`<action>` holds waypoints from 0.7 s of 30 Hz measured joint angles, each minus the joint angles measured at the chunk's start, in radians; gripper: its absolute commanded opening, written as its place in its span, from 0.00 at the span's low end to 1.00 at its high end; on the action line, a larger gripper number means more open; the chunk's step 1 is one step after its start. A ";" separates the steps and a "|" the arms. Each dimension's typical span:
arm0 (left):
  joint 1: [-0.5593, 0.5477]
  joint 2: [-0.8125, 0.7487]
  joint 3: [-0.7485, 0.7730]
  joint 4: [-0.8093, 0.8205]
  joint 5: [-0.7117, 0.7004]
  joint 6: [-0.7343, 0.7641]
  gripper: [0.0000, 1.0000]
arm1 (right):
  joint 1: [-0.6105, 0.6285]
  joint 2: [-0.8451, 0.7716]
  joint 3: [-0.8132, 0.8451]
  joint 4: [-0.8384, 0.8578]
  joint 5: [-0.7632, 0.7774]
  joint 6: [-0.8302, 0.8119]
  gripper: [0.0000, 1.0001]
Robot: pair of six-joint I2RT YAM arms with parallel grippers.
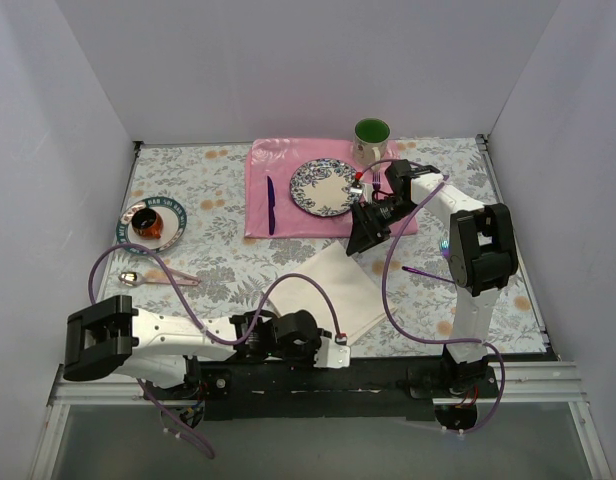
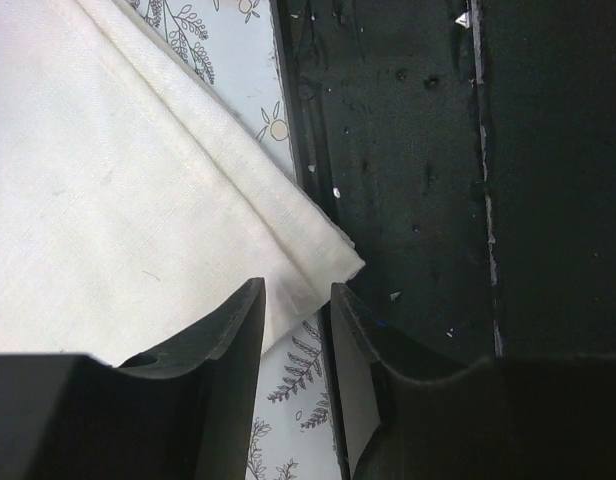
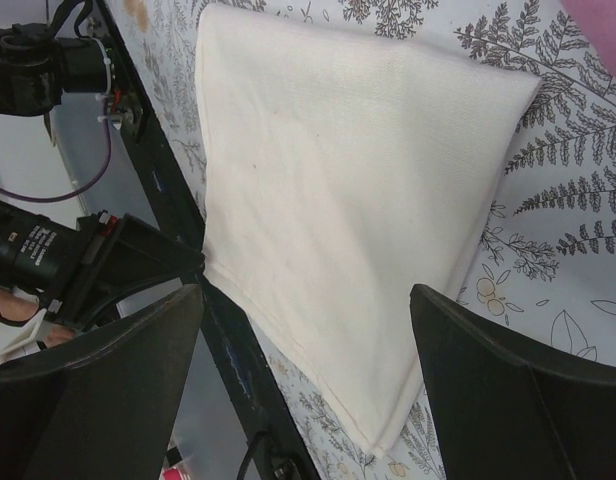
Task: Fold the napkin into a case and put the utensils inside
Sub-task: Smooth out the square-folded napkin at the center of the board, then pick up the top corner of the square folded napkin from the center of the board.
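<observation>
Bench [image 1: 218,200], floral cover, read left to right.

- Far left: teal-rimmed saucer [image 1: 180,220] carrying a dark cup [image 1: 145,221]. White marks on the rim, possibly lettering, not legible.
- Just nearer than the saucer: iridescent spoon [image 1: 133,279] flat on the bench, handle pointing right. It is well apart from the napkin and not in it.
- Left tool [image 1: 340,350] [image 2: 296,300]: low at the near edge, over the napkin's near corner. Fingers stand a narrow gap apart, released. The cloth's edge and a strip of bench cover show through the gap, and nothing is pinched.
- Napkin [image 1: 338,285] [image 2: 118,180] [image 3: 338,200]: cream-white, folded, flat, set cornerwise at near centre. Doubled layers show along the edge in the left wrist view. The near corner reaches the black rail at the bench edge, and the far corner is just short of the placemat.
- Pink placemat [image 1: 288,225] at far centre, with a dark purple knife [image 1: 270,203] on its left part and a blue-patterned plate [image 1: 308,175] to the right of the knife.
- Green mug [image 1: 371,135] beyond the plate.
- Right tool [image 1: 366,235] [image 3: 306,295]: hangs above the napkin's far part, fingers spread wide, released, holding nothing.
- Right wrist view: small white print on a black motor housing, too small to read.
</observation>
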 measured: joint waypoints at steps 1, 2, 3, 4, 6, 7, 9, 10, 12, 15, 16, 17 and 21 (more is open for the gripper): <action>0.000 0.002 -0.003 0.005 -0.001 0.000 0.32 | 0.000 0.000 0.000 0.002 0.000 0.000 0.94; 0.000 0.003 -0.007 0.008 -0.003 0.000 0.32 | 0.000 0.000 0.000 0.003 0.000 0.001 0.94; 0.000 0.005 -0.011 0.011 -0.004 0.000 0.32 | 0.000 0.000 0.000 0.005 0.000 0.002 0.94; 0.000 0.007 -0.014 0.012 -0.005 0.000 0.32 | 0.000 0.000 0.000 0.007 0.000 0.002 0.94; 0.000 0.012 -0.018 0.015 -0.008 0.000 0.32 | 0.000 0.000 0.000 0.009 0.000 0.002 0.94; -0.001 0.013 -0.021 0.020 -0.010 0.000 0.32 | 0.000 0.000 0.000 0.010 0.000 0.002 0.94; -0.002 0.014 -0.029 0.027 -0.011 0.000 0.32 | 0.000 0.000 0.000 0.010 0.000 0.002 0.94; -0.002 0.014 -0.030 0.027 -0.012 0.000 0.31 | 0.000 0.000 0.000 0.010 -0.001 0.002 0.94; -0.002 0.014 -0.032 0.030 -0.015 0.000 0.29 | 0.000 0.000 0.000 0.010 -0.003 0.002 0.94; -0.002 0.014 -0.034 0.034 -0.017 -0.001 0.24 | 0.000 0.000 0.000 0.010 -0.007 0.002 0.95; -0.002 0.014 -0.035 0.035 -0.018 -0.002 0.24 | 0.000 0.000 0.000 0.010 -0.008 0.002 0.94; -0.002 0.014 -0.035 0.034 -0.018 -0.002 0.21 | 0.000 0.000 0.000 0.010 -0.010 0.002 0.94; -0.002 0.014 -0.036 0.034 -0.019 -0.007 0.17 | 0.000 0.000 0.000 0.010 -0.018 0.002 0.95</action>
